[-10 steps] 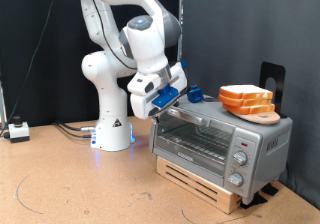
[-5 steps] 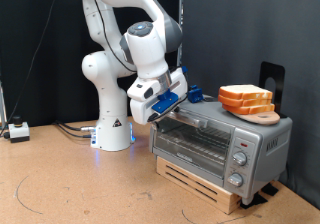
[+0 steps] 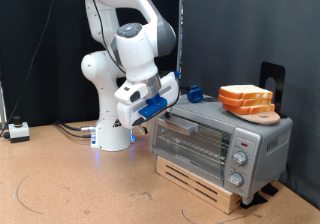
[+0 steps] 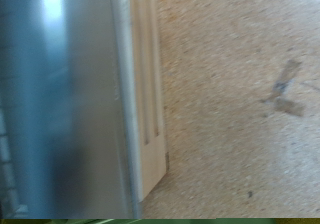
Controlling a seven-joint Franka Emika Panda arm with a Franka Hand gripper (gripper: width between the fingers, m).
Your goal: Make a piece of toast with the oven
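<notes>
The silver-grey oven (image 3: pixel 225 139) stands on a wooden pallet at the exterior view's right, its glass door (image 3: pixel 195 139) tilted out a little at the top. My gripper (image 3: pixel 157 108), with blue patches, is at the left end of the door's bar handle (image 3: pixel 172 125) and is wide open. A stack of bread slices (image 3: pixel 246 99) lies on a small board on top of the oven; no single slice shows apart from it. The wrist view shows only a blurred metal oven face (image 4: pixel 70 94), the pallet edge (image 4: pixel 150 104) and the table; no fingers show there.
The white arm base (image 3: pixel 112 129) stands left of the oven with cables trailing left to a small box (image 3: pixel 18 131). A black stand (image 3: pixel 271 79) rises behind the bread. Brown tabletop (image 3: pixel 80 184) spreads in front.
My gripper has moved left and slightly down, away from the oven front. The top of the door has come out with it.
</notes>
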